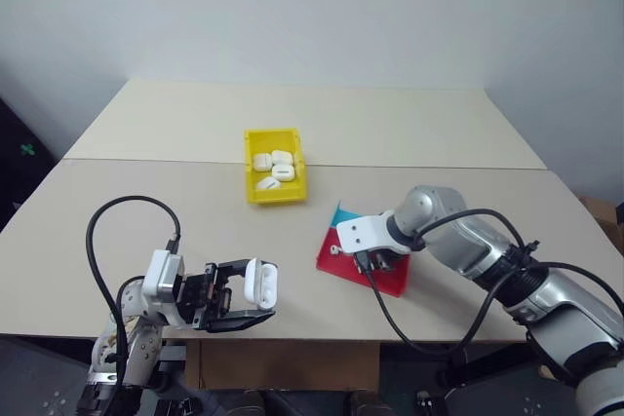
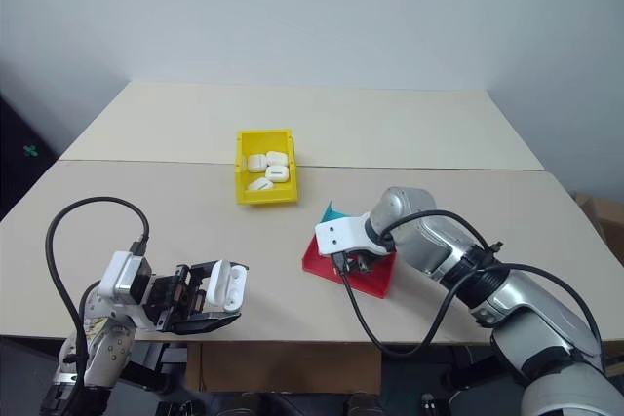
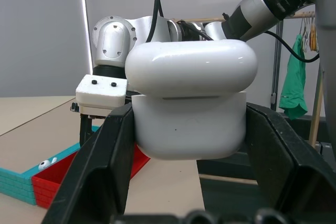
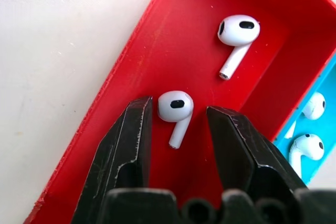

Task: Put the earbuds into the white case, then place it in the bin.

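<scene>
The left hand [image 1: 255,301] at seven o'clock clamps the white case [image 1: 261,281], lid up, ready for loading. The right hand [image 4: 176,116], part-open and holding nothing, straddles one earbud [image 4: 175,107] in the red tray [image 4: 157,35] at four o'clock. The yellow bin [image 1: 274,193] waits at twelve o'clock.

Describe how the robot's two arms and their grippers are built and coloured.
Both arms are silver-grey metal with black joint bands. Each wrist carries a white box module, and a looping black cable runs to it. The left gripper and right gripper each have two matte black, wedge-shaped fingers.
</scene>
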